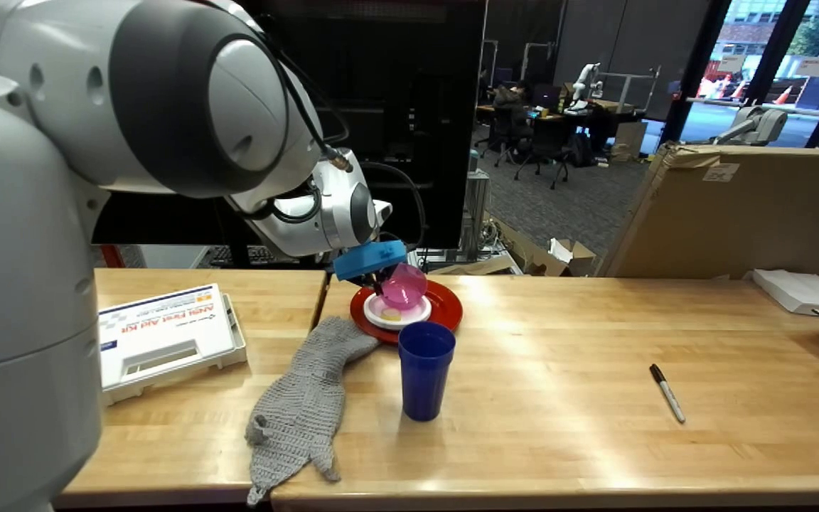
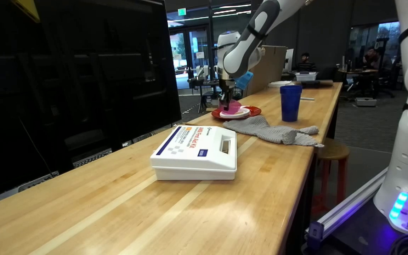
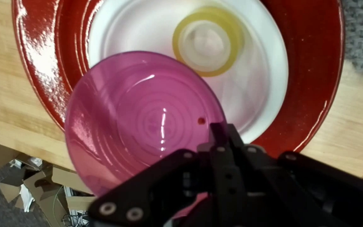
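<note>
My gripper (image 3: 226,128) is pinched on the rim of the pink bowl (image 3: 150,116), which stands tilted over the white plate (image 3: 277,67) on the red plate (image 3: 314,75). I judge it light, rather stiff, maybe slippery; its thin rim seems the right hold.

Robotics lab: background robot arm (image 1: 581,87), long workbench (image 1: 559,370), office chair (image 1: 549,136).

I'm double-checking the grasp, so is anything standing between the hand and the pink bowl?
Nothing visible does: the hand is shut on the translucent pink bowl at its rim. The white plate and the red plate lie below, not between them.
</note>
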You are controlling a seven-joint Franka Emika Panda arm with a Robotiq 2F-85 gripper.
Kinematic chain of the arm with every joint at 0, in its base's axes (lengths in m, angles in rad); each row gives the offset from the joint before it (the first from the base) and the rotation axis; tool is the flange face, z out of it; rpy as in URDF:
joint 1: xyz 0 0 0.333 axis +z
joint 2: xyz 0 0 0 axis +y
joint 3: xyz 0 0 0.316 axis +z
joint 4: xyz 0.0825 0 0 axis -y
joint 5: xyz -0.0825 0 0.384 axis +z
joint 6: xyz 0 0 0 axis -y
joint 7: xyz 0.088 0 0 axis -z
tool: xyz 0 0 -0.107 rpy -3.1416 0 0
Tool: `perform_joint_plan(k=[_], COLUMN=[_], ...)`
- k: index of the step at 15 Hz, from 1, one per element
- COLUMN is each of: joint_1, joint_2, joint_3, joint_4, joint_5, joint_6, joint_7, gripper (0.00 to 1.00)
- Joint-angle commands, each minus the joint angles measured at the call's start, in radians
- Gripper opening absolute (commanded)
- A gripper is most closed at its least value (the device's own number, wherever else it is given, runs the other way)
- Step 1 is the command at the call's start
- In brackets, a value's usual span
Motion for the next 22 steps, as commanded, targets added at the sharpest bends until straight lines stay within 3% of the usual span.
perform_joint_plan(k=[1, 12, 20, 22], joint_1=[0.003, 0.049, 0.072, 0.075], joint_2=[-0.043, -0.18, -0.252, -0.267], joint_3=[0.006, 0.078, 0.121, 0.134], joint_4=[-0.023, -0.024, -0.063, -0.084], joint_5=[0.007, 0.043, 0.122, 0.195], joint_6=[-0.038, -0.447, -0.539, -0.549], joint_7=[0.013, 0.054, 0.184, 0.2], gripper=[0.01, 0.01, 0.01, 0.01])
